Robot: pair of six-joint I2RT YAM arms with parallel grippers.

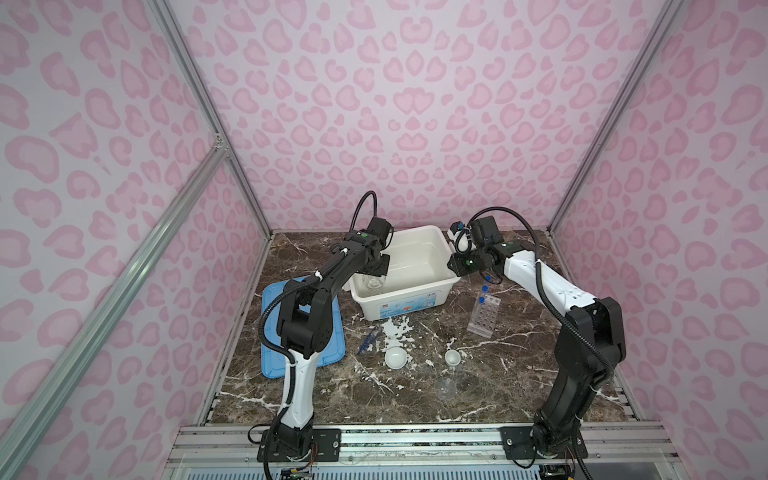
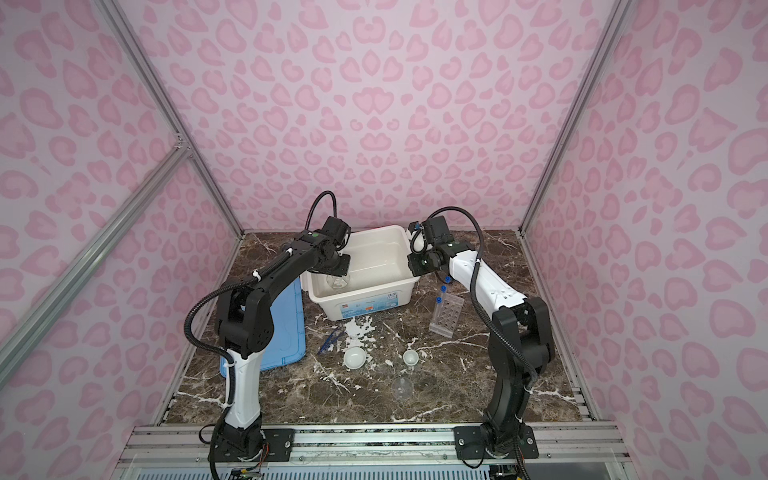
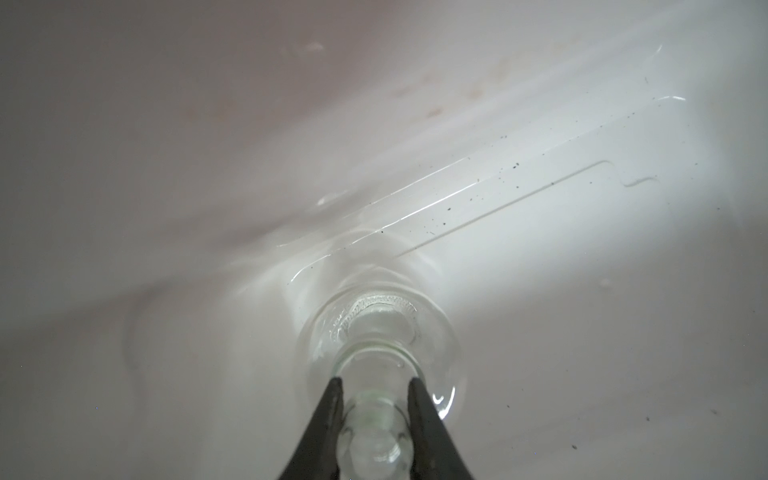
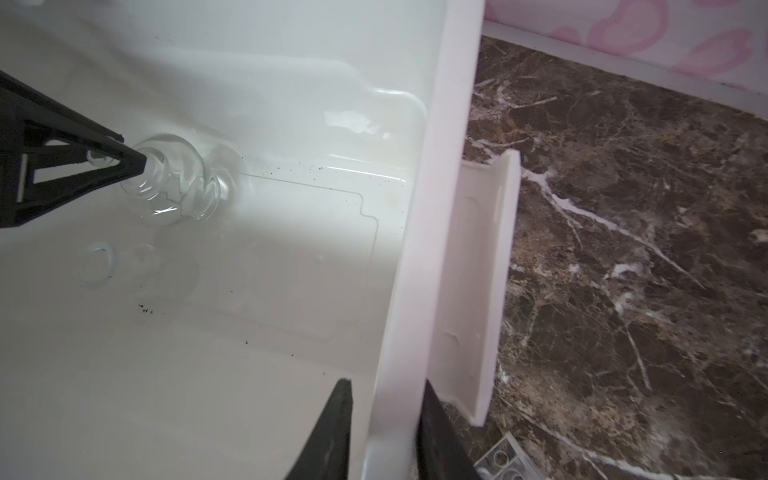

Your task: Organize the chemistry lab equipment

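Observation:
My left gripper (image 3: 376,380) is shut on the neck of a clear glass flask (image 3: 376,332), held low inside the white bin (image 1: 399,307); the right wrist view shows the flask (image 4: 178,187) just above or on the bin floor. My right gripper (image 4: 386,382) is shut on the bin's right rim (image 4: 436,208), one finger inside and one outside. On the table are the clear holed rack (image 1: 484,316) with blue-capped test tubes (image 1: 482,297), two white bowls (image 1: 395,357) (image 1: 451,357), dark blue tweezers (image 1: 369,340) and a clear beaker (image 1: 446,388).
A flat blue lid (image 1: 320,345) lies on the left of the marble table, partly under my left arm. The bin stands at the back middle, near the pink patterned rear wall. White patches mark the tabletop in front of the bin.

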